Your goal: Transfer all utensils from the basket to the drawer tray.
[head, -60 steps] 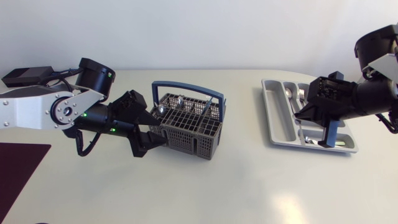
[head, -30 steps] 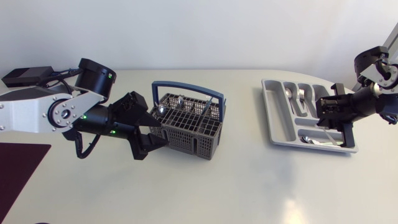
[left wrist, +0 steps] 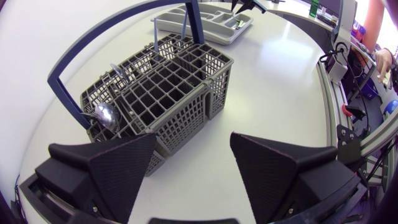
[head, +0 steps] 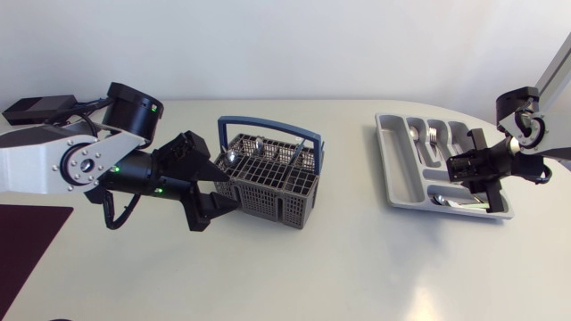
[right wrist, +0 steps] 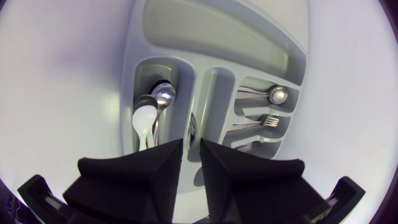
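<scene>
**Ana:** Utensils: where did they lie?

**Ben:** They were split between two places. Some stood in the dark grey plastic lattice basket [head: 268, 183] with the blue hoop handle [head: 268, 125], near the middle of the pale table [head: 357, 267]. One silver spoon [left wrist: 106, 115] poked up at the basket corner closest to the left claw. The rest lay in the light grey moulded plastic drawer tray [head: 397, 174], well apart from the basket on the table's right side.

**Ana:** How did the left claw stand?

**Ben:** The matte black left claw [left wrist: 193, 162] was spread wide open and low, at the basket's left end. One finger sat just beside the basket's corner, though I could not tell whether it touched. The other finger stood over bare table. It gripped nothing.

**Ana:** And the right one?

**Ben:** The matte black right claw [right wrist: 191, 163] hung above the tray. Its fingers were drawn almost together, with only a thin slit between them, and I saw nothing held there. Ahead of it, a white plastic spoon [right wrist: 144, 121] and a second silver spoon [right wrist: 163, 93] shared one compartment. Across the dividers, a silver fork [right wrist: 268, 120] and a small silver spoon [right wrist: 277, 94] lay in neighbouring slots.

**Ana:** Was anything else on the table?

**Ben:** A dark maroon mat [head: 27, 241] lay at the near left corner, below the left arm.
</scene>
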Robot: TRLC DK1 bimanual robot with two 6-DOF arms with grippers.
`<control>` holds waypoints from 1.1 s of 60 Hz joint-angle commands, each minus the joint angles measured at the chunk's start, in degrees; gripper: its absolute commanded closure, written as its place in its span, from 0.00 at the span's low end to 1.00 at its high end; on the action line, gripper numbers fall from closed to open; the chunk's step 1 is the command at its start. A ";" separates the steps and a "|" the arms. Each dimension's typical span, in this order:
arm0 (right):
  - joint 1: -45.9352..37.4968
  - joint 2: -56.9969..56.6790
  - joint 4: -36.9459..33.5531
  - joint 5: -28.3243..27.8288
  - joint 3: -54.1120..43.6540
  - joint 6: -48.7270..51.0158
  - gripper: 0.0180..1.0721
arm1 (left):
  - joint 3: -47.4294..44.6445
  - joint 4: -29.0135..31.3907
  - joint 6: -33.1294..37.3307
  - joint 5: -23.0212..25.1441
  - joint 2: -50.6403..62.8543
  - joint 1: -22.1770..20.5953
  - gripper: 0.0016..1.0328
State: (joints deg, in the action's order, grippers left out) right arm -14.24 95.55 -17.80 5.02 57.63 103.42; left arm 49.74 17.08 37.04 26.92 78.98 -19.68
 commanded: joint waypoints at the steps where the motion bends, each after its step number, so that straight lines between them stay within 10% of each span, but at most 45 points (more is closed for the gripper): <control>1: 0.79 0.08 1.98 0.43 -2.43 1.09 0.44 | -1.48 0.67 -1.09 -0.11 -1.02 -0.09 0.19; 8: 0.88 -1.07 3.21 0.26 -2.25 -0.06 0.21 | -1.31 0.67 -0.83 -0.11 -1.20 1.58 0.19; 39: 21.53 -16.27 -4.61 -3.08 -6.83 -32.40 0.21 | 1.07 -3.63 -5.04 0.07 -0.14 6.23 0.19; 66: 39.55 -12.58 3.30 -1.68 -8.85 -55.87 0.23 | 7.22 -8.03 -5.57 -0.55 11.90 16.34 0.20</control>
State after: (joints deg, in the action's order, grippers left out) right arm 24.23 80.38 -15.53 2.87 49.01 52.14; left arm 54.87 10.09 32.53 26.57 87.64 -4.69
